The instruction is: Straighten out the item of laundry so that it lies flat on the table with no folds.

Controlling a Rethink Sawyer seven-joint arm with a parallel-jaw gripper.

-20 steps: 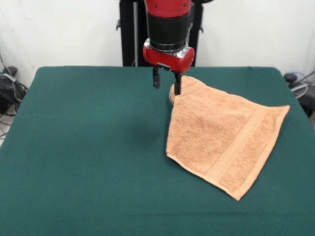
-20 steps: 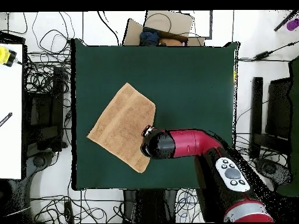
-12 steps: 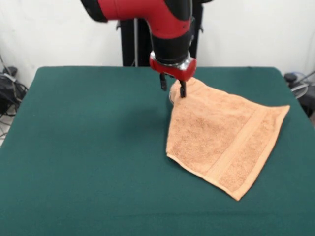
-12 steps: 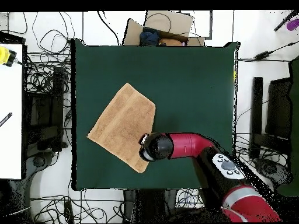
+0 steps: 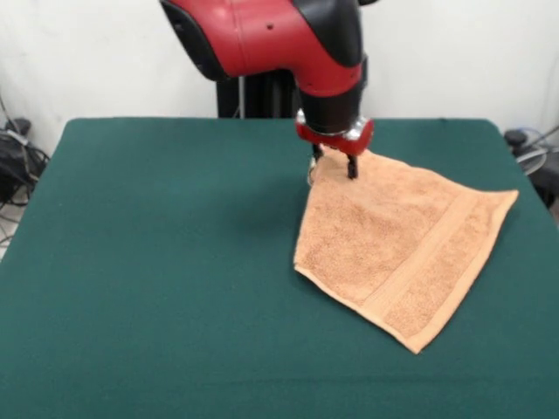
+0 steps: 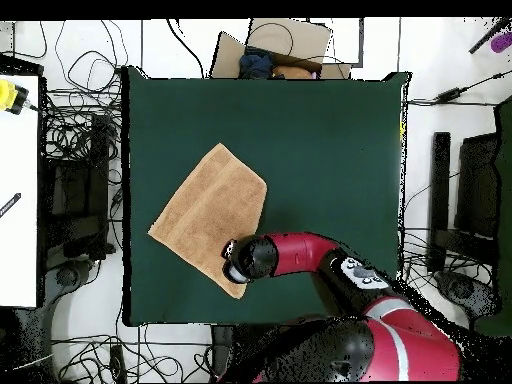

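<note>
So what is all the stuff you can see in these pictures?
towel: one, light orange-tan, spread on the table at the picture's right in the front view, corners pointing outward like a diamond.
table: one, dark green cloth cover, fills most of both views.
cables: many, black, tangled on the floor around the table in the overhead view.
cardboard box: one, brown, beyond the table's top edge in the overhead view.
white surface: one, at the overhead view's left edge, a yellow thing on it.
arm: one, red and black, reaching down over the towel's far corner.
gripper: one, black-tipped, at that corner.
</note>
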